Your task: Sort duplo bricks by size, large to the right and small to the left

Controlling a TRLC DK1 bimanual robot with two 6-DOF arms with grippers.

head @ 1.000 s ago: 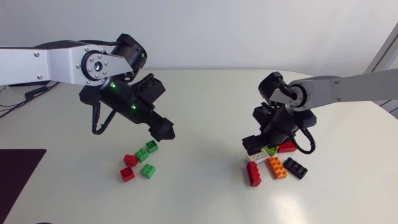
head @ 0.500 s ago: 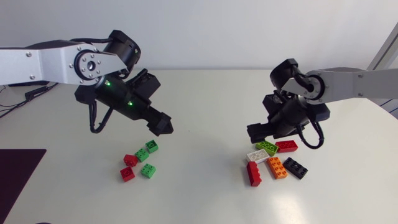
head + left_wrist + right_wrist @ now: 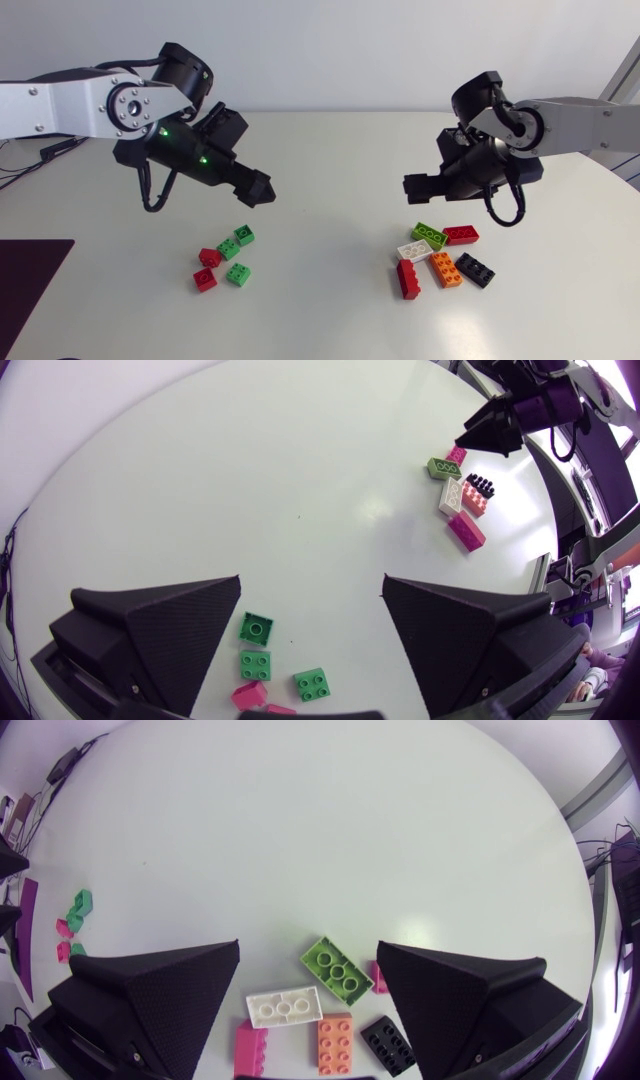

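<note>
**Both grippers empty over two sorted-looking piles**

Head view: my left gripper (image 3: 262,190) hangs in the air over the bare table (image 3: 330,150), just beyond the small bricks (image 3: 228,256). These are three green and two red squares, loosely bunched on my left side. My right gripper (image 3: 412,186) hangs above the large bricks (image 3: 440,256) on my right side. That pile holds a lime brick (image 3: 429,236), a white brick (image 3: 413,250), an orange one, a black one and two red ones. The two piles lie well apart, with no brick between them.

Left wrist view: the fingers (image 3: 170,630) stand wide apart with nothing between them. The small bricks sit on the table under and just ahead of this gripper. The large pile lies far across the table, under my other arm.

Right wrist view: this gripper is spread wide and carries nothing. The lime brick lies ahead of it, in line with the gap, and the rest of the large pile is packed close around it.

As I judge it, the sort looks done, so the main risk is undoing it. If I lower or swing either arm home too low, a broad finger could clip a pile and push a brick toward the middle. The large bricks are packed tight, so gripping one would likely drag its neighbours. I cannot judge the clearance well from these views.
</note>
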